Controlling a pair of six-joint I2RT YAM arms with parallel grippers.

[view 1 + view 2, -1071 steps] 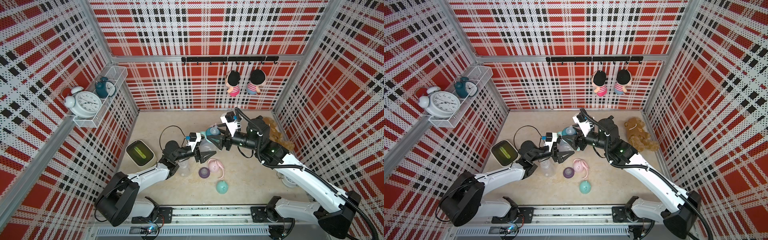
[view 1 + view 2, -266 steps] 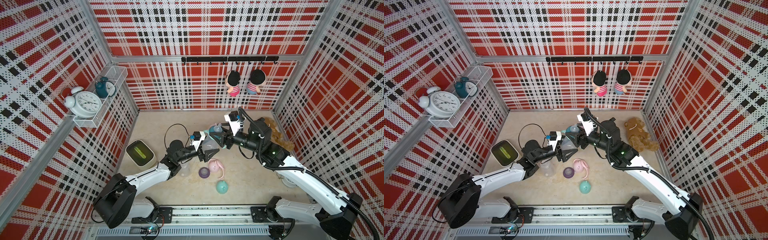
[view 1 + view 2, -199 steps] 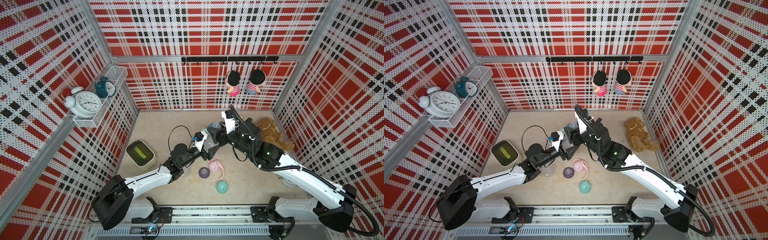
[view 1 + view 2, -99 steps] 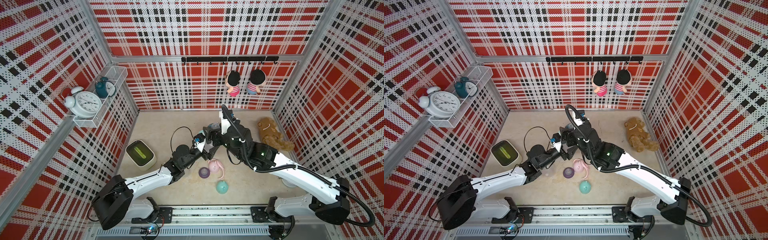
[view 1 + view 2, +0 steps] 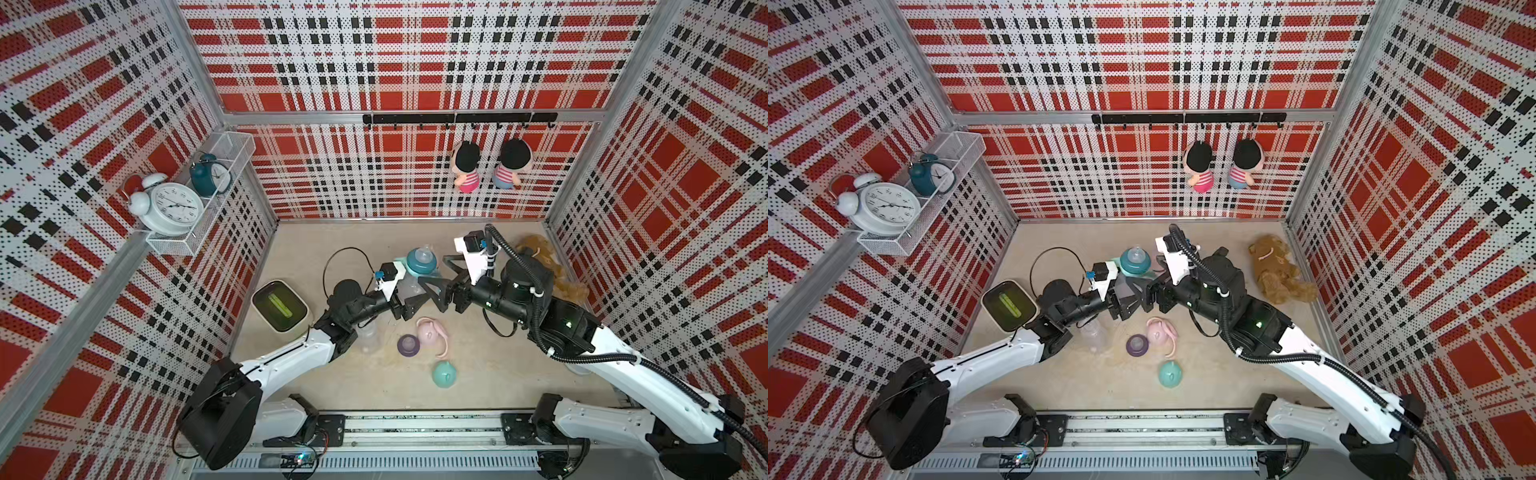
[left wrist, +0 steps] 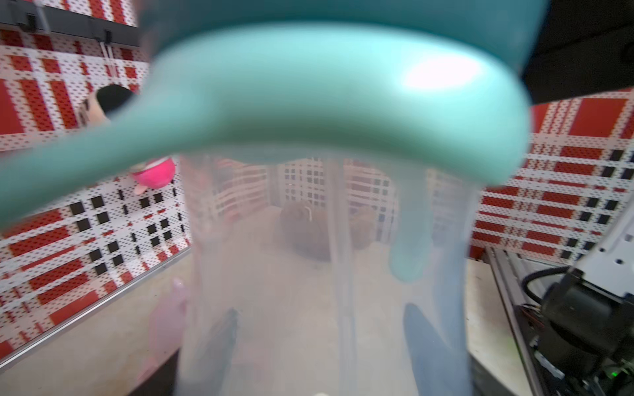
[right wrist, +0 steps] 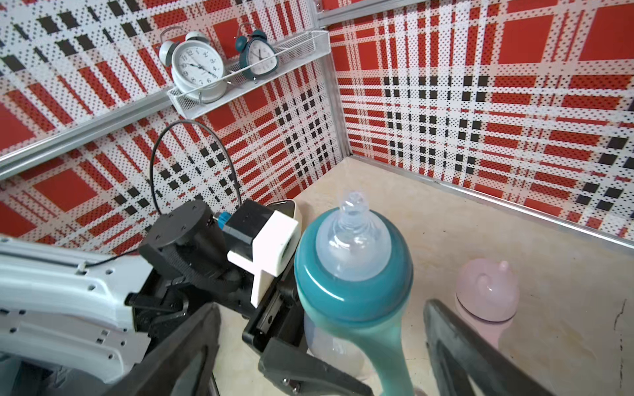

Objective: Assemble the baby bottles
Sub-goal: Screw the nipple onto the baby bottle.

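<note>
Now the left gripper (image 5: 409, 296) is clamped on the body of the teal bottle (image 5: 1135, 261), mid-frame; the right gripper (image 7: 320, 308) stands wide apart beside its collar (image 7: 353, 284), seemingly not touching. It should close on the collar again and go on screwing it tight

A white alarm clock (image 5: 172, 208) and a teal alarm clock (image 5: 206, 179) are sitting in a wire shelf (image 5: 170, 248). A pink plush doll (image 5: 467, 166) and a blue plush doll (image 5: 512, 164) are hanging from a black hook rail (image 5: 415, 119). A brown plush toy (image 5: 1277, 270) is lying by the right wall.
</note>
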